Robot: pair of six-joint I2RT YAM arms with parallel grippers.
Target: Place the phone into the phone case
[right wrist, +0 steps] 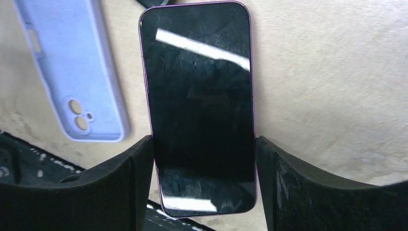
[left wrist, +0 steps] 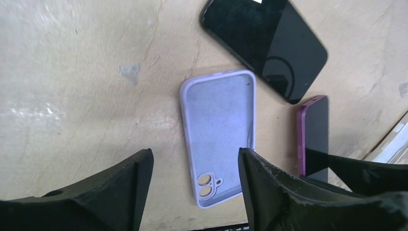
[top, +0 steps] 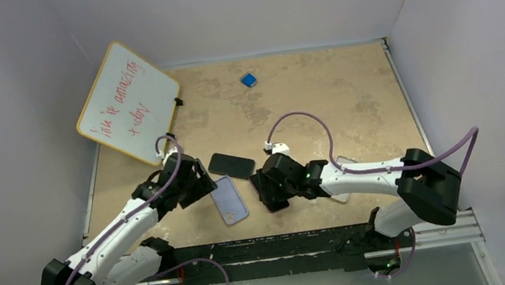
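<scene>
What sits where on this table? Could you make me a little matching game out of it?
Things: 1 lilac case; 2 purple-rimmed phone; 3 black phone; 4 blue block.
Places: A between the fingers of the right gripper; B far end of the table; C under the open left gripper; D lying flat just beyond the case.
Pairs: 1-C, 2-A, 3-D, 4-B.
</scene>
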